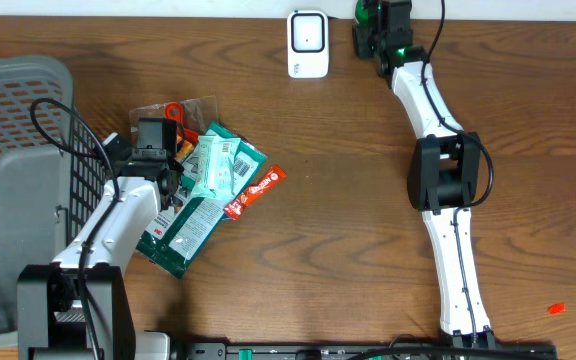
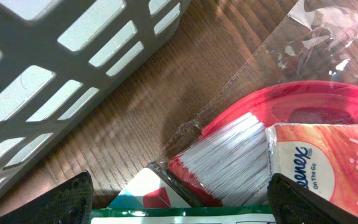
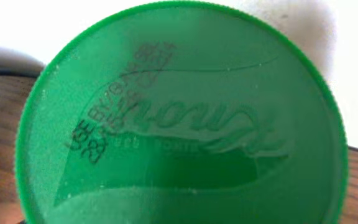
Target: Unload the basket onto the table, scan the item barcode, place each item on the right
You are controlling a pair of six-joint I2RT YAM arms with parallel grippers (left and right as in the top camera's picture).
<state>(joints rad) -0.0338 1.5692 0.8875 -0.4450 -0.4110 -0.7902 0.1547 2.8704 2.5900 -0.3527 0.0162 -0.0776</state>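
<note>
Left gripper (image 2: 179,205) is nearest, fingers wide apart, nothing between them. It hangs over a pile on the surface (image 1: 348,200): green pack (image 1: 183,225), Kleenex pack (image 2: 325,158), red brush (image 2: 229,155) in clear wrap. Grey basket (image 1: 8,120) is beside it. At the far edge, my right gripper (image 1: 383,25) is just right of the white scanner (image 1: 308,43). The green-lidded item (image 3: 179,112) sits at it, round lid square to my wrist camera, axis along that view. Fingers are hidden, so I can't tell the grip.
</note>
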